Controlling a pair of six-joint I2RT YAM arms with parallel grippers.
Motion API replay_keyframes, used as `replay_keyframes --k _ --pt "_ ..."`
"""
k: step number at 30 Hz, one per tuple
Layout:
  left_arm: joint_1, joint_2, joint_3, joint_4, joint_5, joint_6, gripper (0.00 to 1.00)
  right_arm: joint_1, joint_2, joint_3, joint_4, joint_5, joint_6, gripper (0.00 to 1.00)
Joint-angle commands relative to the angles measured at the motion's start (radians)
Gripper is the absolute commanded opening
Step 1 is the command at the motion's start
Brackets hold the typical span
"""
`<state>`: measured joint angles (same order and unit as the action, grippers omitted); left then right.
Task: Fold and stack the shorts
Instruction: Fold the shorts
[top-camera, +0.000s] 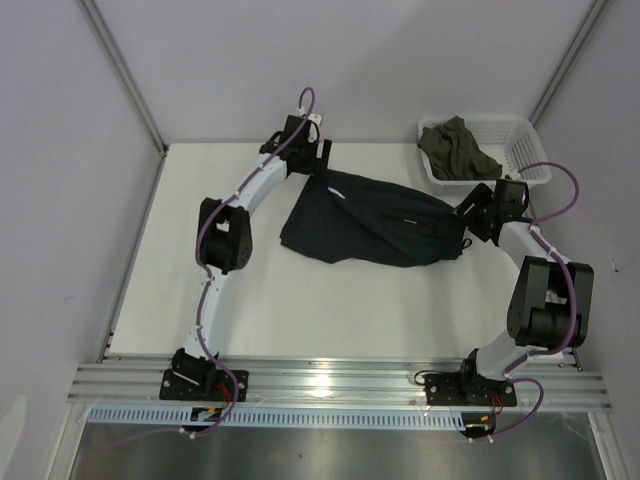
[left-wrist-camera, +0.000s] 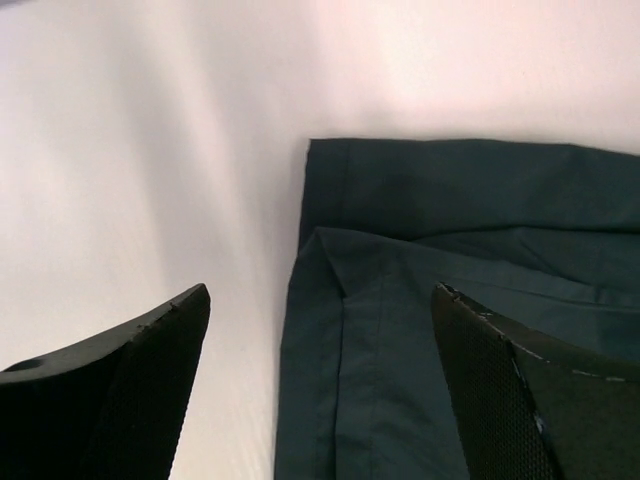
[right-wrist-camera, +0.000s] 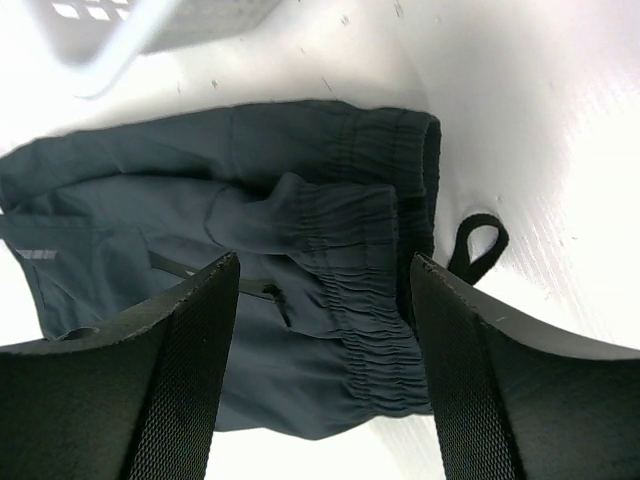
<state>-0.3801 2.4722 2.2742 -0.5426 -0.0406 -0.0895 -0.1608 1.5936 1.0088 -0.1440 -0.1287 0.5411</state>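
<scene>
The dark teal-navy shorts (top-camera: 370, 218) lie folded lengthwise on the white table, waistband to the right, leg hems to the left. My left gripper (top-camera: 318, 168) is open above the far left hem corner; in the left wrist view the hem (left-wrist-camera: 400, 300) lies between my open fingers. My right gripper (top-camera: 470, 215) is open over the elastic waistband (right-wrist-camera: 370, 280) at the right end. A black drawstring loop (right-wrist-camera: 478, 243) sticks out beside the waistband. A small white label (right-wrist-camera: 35, 255) shows on the fabric.
A white basket (top-camera: 520, 140) stands at the back right with an olive-green garment (top-camera: 455, 150) in it. The basket's rim shows in the right wrist view (right-wrist-camera: 120, 50). Grey walls enclose the table on the left, back and right.
</scene>
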Motion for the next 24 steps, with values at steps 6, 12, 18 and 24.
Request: replay_keyframes --k 6,12,18,24 --pt "0.009 -0.393 -0.218 0.065 -0.036 -0.007 0.95 -0.013 0.011 -0.081 0.185 -0.051 -0.049 0.68" --pt "-0.003 -0.542 -0.408 0.087 0.013 -0.015 0.96 -0.017 0.045 -0.079 0.207 -0.028 -0.076 0.67" --pt "-0.049 -0.683 -0.637 0.194 0.051 -0.032 0.95 -0.019 0.161 0.022 0.153 -0.022 -0.096 0.67" --pt "-0.115 -0.736 -0.777 0.267 0.088 -0.058 0.95 0.018 0.255 0.086 0.090 0.004 -0.105 0.64"
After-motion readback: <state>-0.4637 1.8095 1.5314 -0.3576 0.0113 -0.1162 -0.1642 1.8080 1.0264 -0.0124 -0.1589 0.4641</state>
